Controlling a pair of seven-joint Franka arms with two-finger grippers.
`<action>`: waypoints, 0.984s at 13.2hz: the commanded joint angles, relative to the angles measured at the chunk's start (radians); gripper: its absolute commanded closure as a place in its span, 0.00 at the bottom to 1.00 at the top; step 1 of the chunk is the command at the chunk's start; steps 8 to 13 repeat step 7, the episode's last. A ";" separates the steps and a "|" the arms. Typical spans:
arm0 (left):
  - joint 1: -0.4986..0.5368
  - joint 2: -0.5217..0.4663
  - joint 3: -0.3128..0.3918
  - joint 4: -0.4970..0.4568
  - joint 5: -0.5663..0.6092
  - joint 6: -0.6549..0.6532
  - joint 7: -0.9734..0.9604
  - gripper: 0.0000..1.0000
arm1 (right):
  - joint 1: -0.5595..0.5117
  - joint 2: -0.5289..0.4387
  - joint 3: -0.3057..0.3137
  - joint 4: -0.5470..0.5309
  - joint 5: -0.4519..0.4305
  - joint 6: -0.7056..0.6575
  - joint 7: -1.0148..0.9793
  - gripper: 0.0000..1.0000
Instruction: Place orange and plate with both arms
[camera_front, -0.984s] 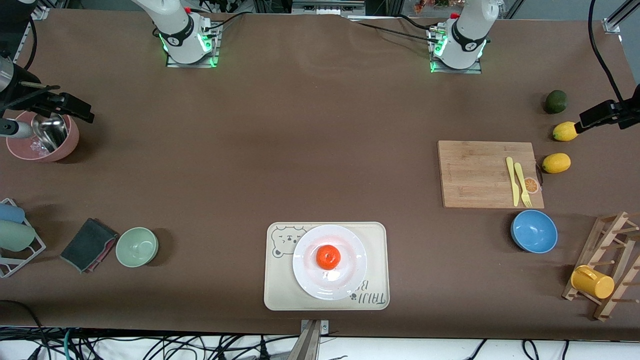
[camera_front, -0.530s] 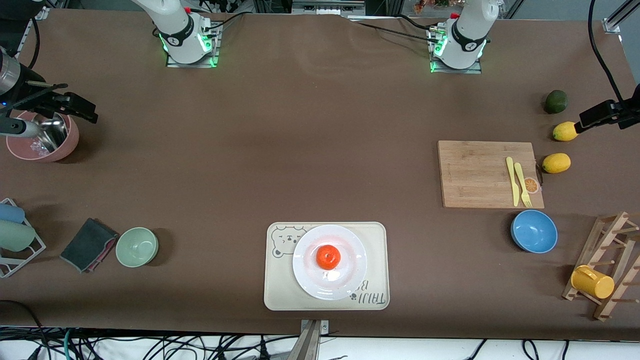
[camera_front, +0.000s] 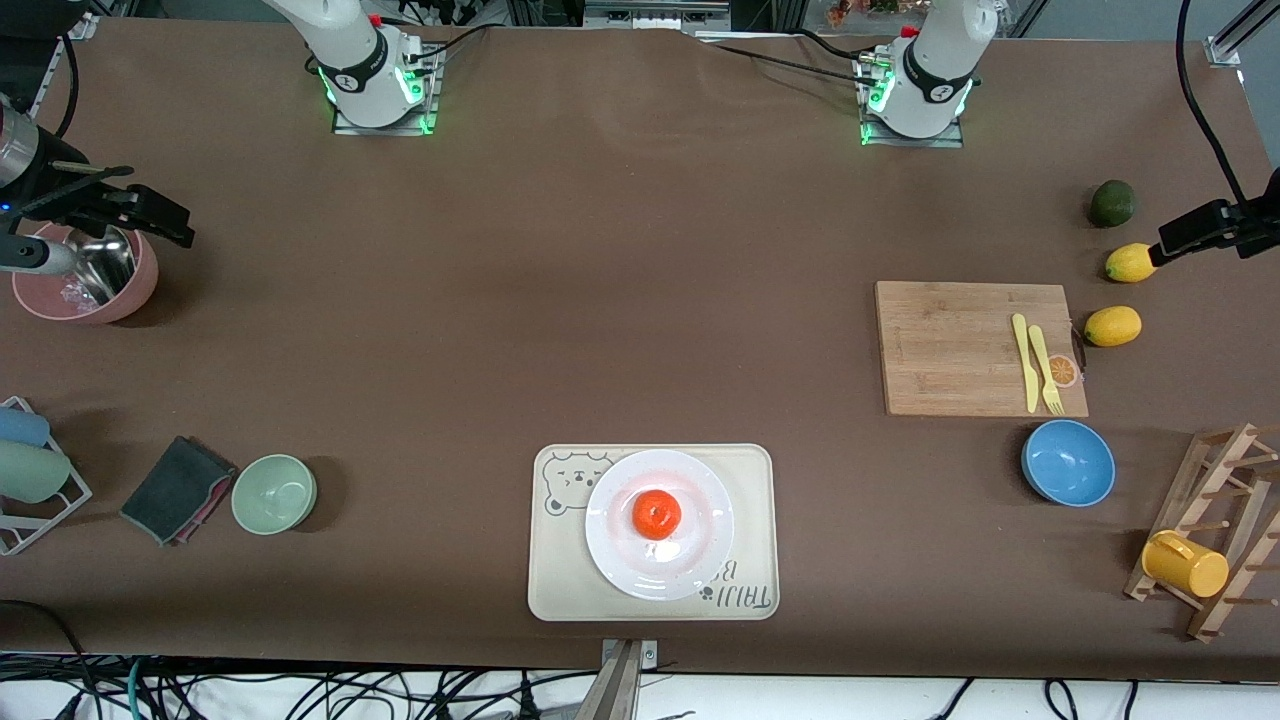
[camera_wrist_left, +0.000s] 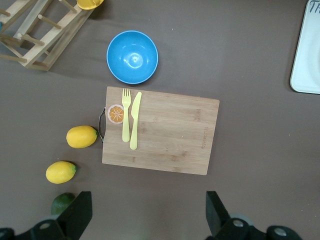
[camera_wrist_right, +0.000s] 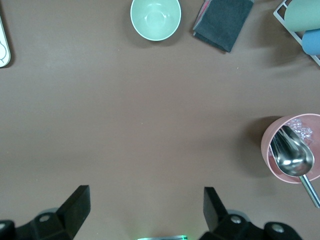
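Orange (camera_front: 657, 514) on plate (camera_front: 610, 540); both lemons in view; both jaws wide, empty.

- One orange (camera_front: 657, 514), on one white plate (camera_front: 700, 560), on one cream tray (camera_front: 755, 480).
- Two lemons (camera_front: 1112, 326), with one green avocado (camera_front: 1111, 203) beside them, under my left jaws.
- Three bowls on the table: blue (camera_front: 1068, 463), pale green (camera_front: 274, 493), pink (camera_front: 120, 295).
- One metal scoop (camera_wrist_right: 291, 156), in the pink bowl under my right jaws.
- One cutting board (camera_front: 950, 348).
- One yellow fork (camera_front: 1045, 370), one yellow knife (camera_front: 1025, 362).
- One yellow mug (camera_front: 1184, 564), one wooden rack (camera_front: 1230, 470).
- One folded dark cloth (camera_front: 177, 490).
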 joint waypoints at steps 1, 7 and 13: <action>0.003 0.005 -0.004 0.023 0.025 -0.020 0.007 0.00 | -0.001 0.003 0.006 0.016 -0.004 0.002 0.002 0.00; 0.003 0.007 -0.002 0.024 0.025 -0.019 0.009 0.00 | -0.002 0.008 0.005 0.018 0.022 0.009 0.004 0.00; 0.003 0.007 -0.002 0.024 0.025 -0.019 0.009 0.00 | -0.002 0.008 0.005 0.018 0.022 0.009 0.004 0.00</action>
